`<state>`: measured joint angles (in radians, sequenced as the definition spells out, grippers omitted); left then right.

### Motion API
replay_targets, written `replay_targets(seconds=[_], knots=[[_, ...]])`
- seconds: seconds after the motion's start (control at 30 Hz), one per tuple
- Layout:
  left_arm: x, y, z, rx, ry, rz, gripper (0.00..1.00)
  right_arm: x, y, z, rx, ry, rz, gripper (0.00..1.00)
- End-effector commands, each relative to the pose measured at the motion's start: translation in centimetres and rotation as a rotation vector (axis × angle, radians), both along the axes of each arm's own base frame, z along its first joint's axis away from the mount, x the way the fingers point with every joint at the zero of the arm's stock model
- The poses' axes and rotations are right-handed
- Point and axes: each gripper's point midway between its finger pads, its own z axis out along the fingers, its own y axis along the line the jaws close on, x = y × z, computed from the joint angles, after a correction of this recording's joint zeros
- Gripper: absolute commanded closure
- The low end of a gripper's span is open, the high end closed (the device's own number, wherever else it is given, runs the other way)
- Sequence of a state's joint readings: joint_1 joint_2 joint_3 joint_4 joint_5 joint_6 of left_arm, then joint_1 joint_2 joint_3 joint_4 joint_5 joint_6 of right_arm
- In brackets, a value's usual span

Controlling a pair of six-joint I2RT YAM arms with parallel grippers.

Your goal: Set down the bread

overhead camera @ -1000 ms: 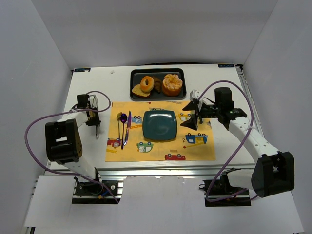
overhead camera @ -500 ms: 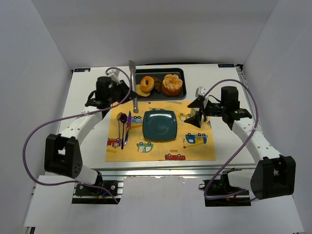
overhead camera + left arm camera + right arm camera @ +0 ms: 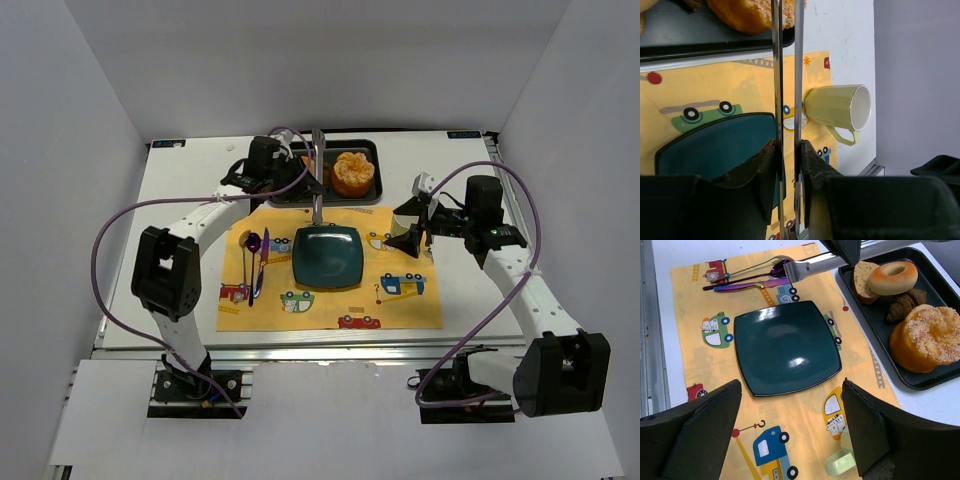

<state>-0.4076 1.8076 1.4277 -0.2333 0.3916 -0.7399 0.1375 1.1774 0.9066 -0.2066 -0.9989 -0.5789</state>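
Since the left end effector [image 3: 788,165] pinches the tongs [image 3: 799,75], it should straddle the doughnut [image 3: 892,277] — then squeeze gently; the right end effector [image 3: 790,430] gapes empty.

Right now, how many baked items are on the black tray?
4: bun at one end, doughnut at the other, toast slice against the doughnut, croissant between them. None seems hidden.

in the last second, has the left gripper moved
Yes. The left gripper, holding tongs, swung from left of the mat rightward and back to the front edge of the tray.
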Motion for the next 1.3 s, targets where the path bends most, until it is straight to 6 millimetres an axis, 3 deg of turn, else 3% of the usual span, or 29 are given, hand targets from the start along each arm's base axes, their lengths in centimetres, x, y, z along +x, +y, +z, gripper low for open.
replay_targets(seconds=[0.0, 0.2, 0.6, 0.7, 0.93, 1.07, 1.27], knots=[[-0.2, -0.9, 1.1, 0.035, -0.009, -0.026, 0.64, -0.1, 0.1, 1.1, 0.026, -0.035, 0.017, 0.14], [0.1, -1.3, 0.4, 0.057, 0.005, -0.028, 0.58, -0.1, 0.2, 1.1, 0.031, -0.035, 0.020, 0.14], [0.8, -1.1, 0.0, 0.105, 0.011, -0.022, 0.57, -0.2, 0.1, 0.8, 0.028, -0.023, 0.017, 0.14], [1.0, -1.0, 0.6, 0.106, 0.001, -0.014, 0.57, -0.2, 0.1, 0.8, 0.027, -0.024, 0.018, 0.14], [1.6, -0.3, 5.1, 0.110, -0.086, 0.028, 0.58, -0.2, 0.0, 0.5, 0.025, -0.019, 0.018, 0.14], [1.8, 0.4, 5.7, 0.151, -0.105, 0.040, 0.58, -0.2, 0.0, 0.3, 0.024, -0.015, 0.016, 0.14], [2.0, 1.1, 4.9, 0.215, -0.097, 0.048, 0.57, -0.3, 0.0, 0.3, 0.022, -0.018, 0.017, 0.14]])
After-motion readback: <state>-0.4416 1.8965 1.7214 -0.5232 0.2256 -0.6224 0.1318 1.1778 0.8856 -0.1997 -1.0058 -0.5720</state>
